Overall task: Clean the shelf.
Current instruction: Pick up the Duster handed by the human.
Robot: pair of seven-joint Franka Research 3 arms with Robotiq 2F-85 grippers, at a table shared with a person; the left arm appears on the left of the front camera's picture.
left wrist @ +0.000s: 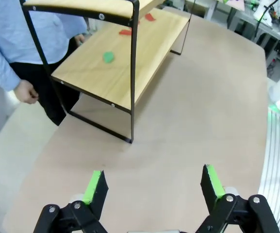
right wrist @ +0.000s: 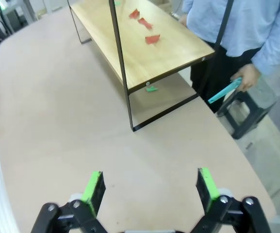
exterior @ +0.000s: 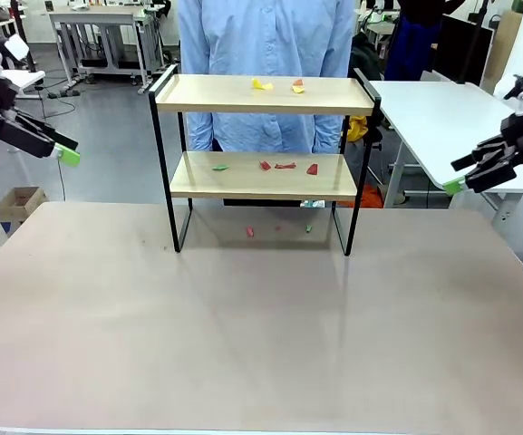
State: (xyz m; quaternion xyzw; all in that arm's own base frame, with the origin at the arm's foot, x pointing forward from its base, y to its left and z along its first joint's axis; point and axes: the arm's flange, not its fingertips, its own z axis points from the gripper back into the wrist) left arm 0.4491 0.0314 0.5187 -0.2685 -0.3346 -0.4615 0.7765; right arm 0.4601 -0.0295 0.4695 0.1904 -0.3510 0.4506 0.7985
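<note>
The shelf (exterior: 234,94) stands between, and well apart from, the left gripper (exterior: 67,154) and right gripper (exterior: 457,184); both hover with jaws spread wide.

In the front view the person (exterior: 266,36) is cut off by the top edge and partly hidden behind the shelf (exterior: 264,95). The coloured scraps (exterior: 285,166) on its boards are too small to identify, as is the thin teal object (right wrist: 224,91) in the person's hand (right wrist: 249,77) in the right wrist view.
</note>
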